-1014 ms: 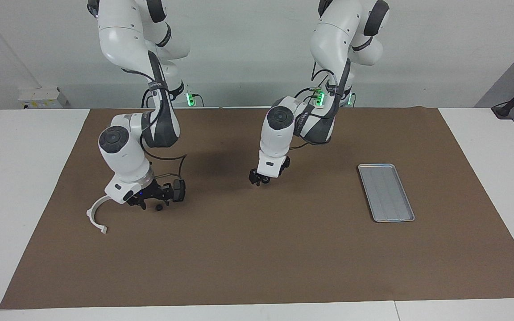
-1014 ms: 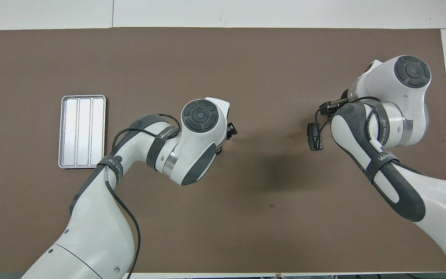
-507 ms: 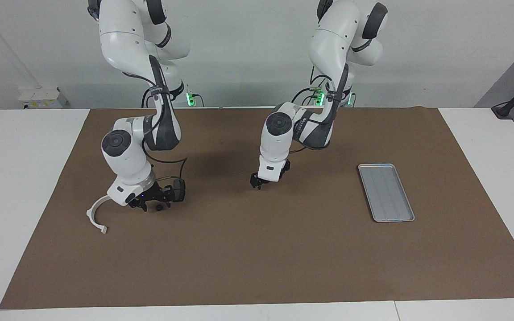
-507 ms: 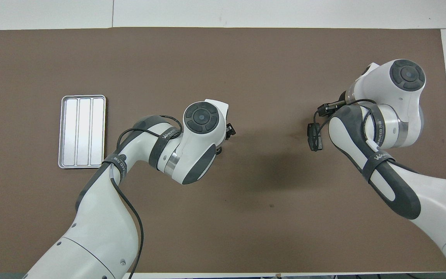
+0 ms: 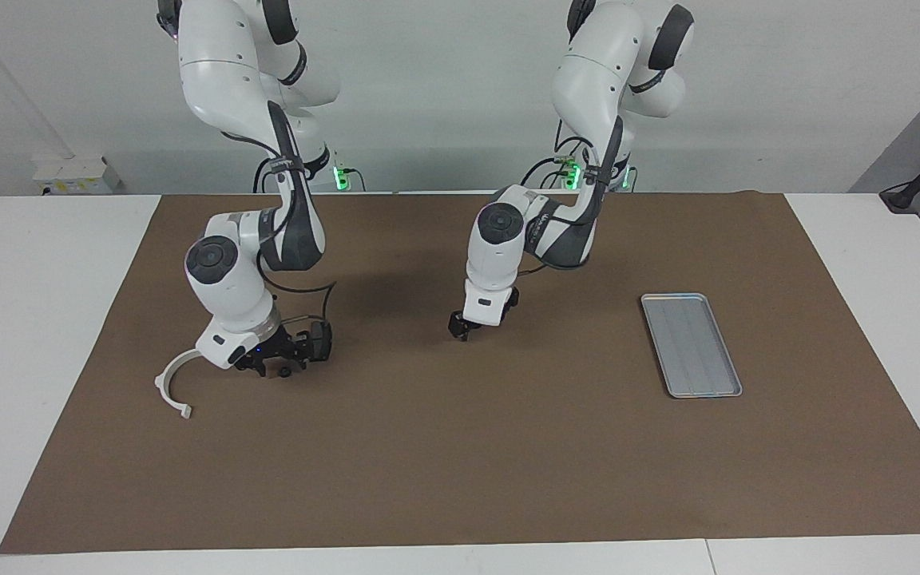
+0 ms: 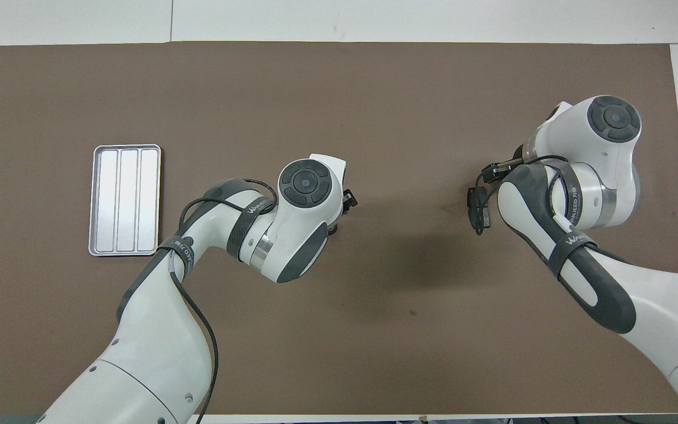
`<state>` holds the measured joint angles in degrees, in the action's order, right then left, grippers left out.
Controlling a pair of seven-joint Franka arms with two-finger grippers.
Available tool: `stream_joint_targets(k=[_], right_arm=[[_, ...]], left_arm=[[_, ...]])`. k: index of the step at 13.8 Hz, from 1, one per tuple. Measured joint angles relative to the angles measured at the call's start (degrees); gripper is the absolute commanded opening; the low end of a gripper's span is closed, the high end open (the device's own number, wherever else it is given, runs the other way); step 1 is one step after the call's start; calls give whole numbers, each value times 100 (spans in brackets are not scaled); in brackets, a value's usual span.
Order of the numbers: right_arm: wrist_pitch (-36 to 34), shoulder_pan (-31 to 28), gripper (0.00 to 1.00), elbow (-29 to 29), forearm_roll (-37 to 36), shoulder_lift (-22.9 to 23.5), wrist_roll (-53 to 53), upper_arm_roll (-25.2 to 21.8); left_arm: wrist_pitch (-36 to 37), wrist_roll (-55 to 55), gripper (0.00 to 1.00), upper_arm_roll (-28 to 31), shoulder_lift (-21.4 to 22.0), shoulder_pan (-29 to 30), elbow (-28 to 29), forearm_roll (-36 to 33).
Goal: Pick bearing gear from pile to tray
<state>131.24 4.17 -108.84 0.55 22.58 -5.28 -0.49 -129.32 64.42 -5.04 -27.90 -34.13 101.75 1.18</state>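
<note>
Small black round piece (image 5: 285, 372) lies on the brown mat (image 5: 460, 463) toward the right arm's end of the table, directly under the right gripper (image 5: 267, 366). Whether the gripper touches it cannot be told. A white half-ring bracket (image 5: 170, 383) lies just beside, nearer that end of the table, one end tucked under the white wrist of the right arm. Other parts of the pile are hidden by the arm in both views.

Right gripper: low over the mat at the pile, fingers part-way open, tips pointing down at the round piece; nothing seen lifted.

Tray (image 5: 691, 344): silver, ribbed, flat on the mat toward the left arm's end, well apart from the pile. Its ribbed floor shows bare (image 6: 126, 200).

Left gripper (image 5: 458, 327): hangs low over bare mat near the middle of the table, between pile and tray. Jaws open, holding nothing. In the overhead view its wrist covers most of it; only a dark edge shows.

White table top (image 5: 45, 263) borders the mat.
</note>
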Motion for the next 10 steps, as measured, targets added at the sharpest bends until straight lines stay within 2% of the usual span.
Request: stream_joint_targets(k=[3, 6, 8, 10], right_arm=[[4, 0, 82, -54, 0, 4, -2, 0], [17, 0, 73, -68, 0, 6, -3, 0], [18, 0, 56, -74, 0, 7, -3, 0], [20, 0, 38, -75, 0, 7, -4, 0]], left_arm=[[-11, 92, 100, -12, 0, -17, 0, -1], [-16, 135, 99, -15, 0, -54, 0, -1], [-21, 144, 95, -13, 0, -78, 2, -3], [-40, 147, 84, -12, 0, -82, 29, -4]])
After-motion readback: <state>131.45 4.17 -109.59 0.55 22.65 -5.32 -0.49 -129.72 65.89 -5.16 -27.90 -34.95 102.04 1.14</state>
